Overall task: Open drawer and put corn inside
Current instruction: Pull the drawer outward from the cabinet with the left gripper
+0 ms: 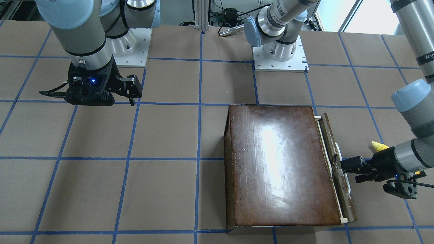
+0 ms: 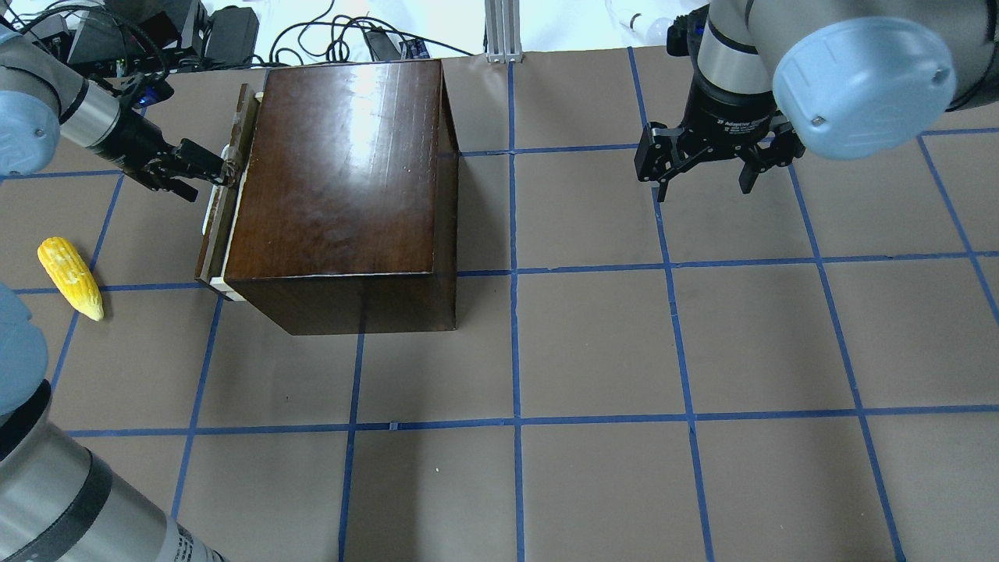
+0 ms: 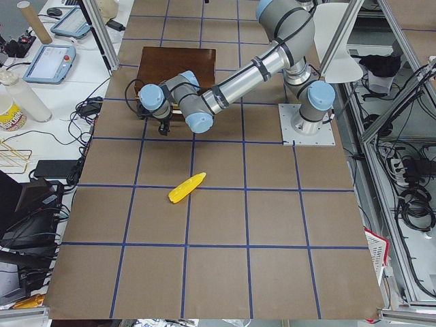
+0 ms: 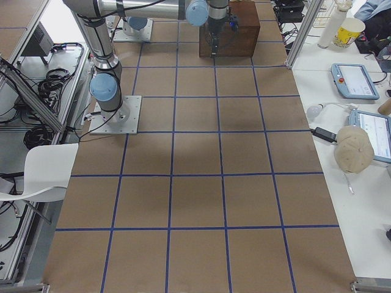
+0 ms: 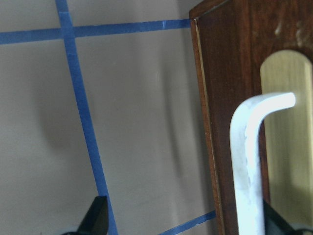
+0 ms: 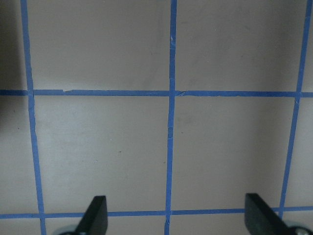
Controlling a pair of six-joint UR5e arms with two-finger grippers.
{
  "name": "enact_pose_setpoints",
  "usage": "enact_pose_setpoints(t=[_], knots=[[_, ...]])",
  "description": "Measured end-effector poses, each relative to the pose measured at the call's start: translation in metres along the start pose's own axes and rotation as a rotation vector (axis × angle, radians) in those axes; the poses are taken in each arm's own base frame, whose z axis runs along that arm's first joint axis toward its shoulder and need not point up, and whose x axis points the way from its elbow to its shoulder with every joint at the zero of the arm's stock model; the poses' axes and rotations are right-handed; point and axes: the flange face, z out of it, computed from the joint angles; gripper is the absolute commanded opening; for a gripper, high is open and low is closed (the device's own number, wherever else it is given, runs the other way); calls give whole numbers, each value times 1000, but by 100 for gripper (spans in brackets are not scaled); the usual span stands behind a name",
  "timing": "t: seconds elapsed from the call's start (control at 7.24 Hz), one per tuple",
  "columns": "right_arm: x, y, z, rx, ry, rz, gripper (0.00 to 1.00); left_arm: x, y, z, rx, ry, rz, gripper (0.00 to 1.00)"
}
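The glossy dark-brown box [image 1: 281, 166] [image 2: 335, 172] stands on the table. Its drawer [image 1: 330, 135] [image 2: 222, 226] is out by a narrow gap, and a pale wood strip shows behind the dark front panel. My left gripper [image 1: 346, 171] [image 2: 215, 176] is at the drawer's white handle [image 5: 247, 161]. It is open, with the handle just inside one finger [image 5: 279, 220]. The yellow corn [image 2: 70, 277] [image 1: 379, 146] [image 3: 187, 187] lies on the table beside my left arm, apart from the box. My right gripper [image 2: 702, 191] [image 1: 134, 98] [image 6: 176, 220] is open and empty above bare table.
The table is brown paper with a blue tape grid [image 2: 511, 343]. Both arm bases [image 1: 279, 51] sit at the robot's edge. Cables and equipment [image 2: 156, 31] lie beyond the box's end of the table.
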Motion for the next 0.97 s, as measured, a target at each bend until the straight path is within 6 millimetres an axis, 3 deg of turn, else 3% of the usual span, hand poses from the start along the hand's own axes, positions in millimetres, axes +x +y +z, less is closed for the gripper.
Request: enact_pose_setpoints(t=[0.97], knots=[[0,0,0,0,0,0,100,-34,17,-14,2,12,-42,100]])
